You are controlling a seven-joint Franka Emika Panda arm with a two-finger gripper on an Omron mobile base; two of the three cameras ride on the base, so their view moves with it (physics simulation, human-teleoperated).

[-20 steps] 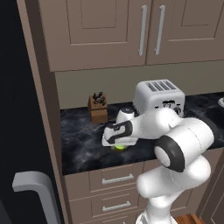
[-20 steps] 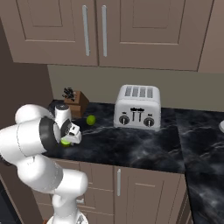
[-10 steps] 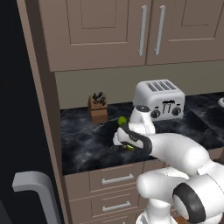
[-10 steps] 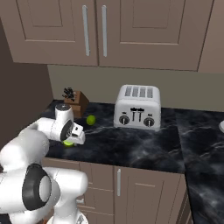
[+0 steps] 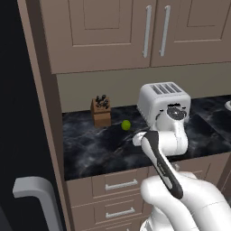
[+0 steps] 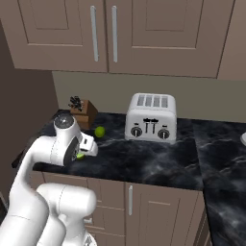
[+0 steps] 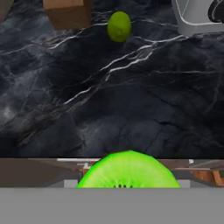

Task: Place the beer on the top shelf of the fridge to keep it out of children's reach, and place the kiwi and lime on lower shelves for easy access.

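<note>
Hand view gives you the kiwi (image 7: pixel 128 170) pressed right up at the bottom edge, its bright green cut face domed and smooth, with a few dark seed specks near the bottom. You can see the grey fingertips there, at either side of the kiwi, spread wide and gripping the fruit. Beyond it runs the counter (image 7: pixel 131 109), glossy black stone streaked with thin white veins. The lime (image 7: pixel 119 26), a smooth yellow-green ball, sits well apart from the kiwi, between a boxy wooden knife block (image 7: pixel 65 12) and the rounded corner of a pale metal toaster (image 7: pixel 197 19).

From the right base view, the gripper (image 6: pixel 86 144) hangs over the counter's front left part, with a sliver of green just under it. Left base view shows the fridge (image 5: pixel 18 135) as a black slab with a curved grey handle (image 5: pixel 38 194).
</note>
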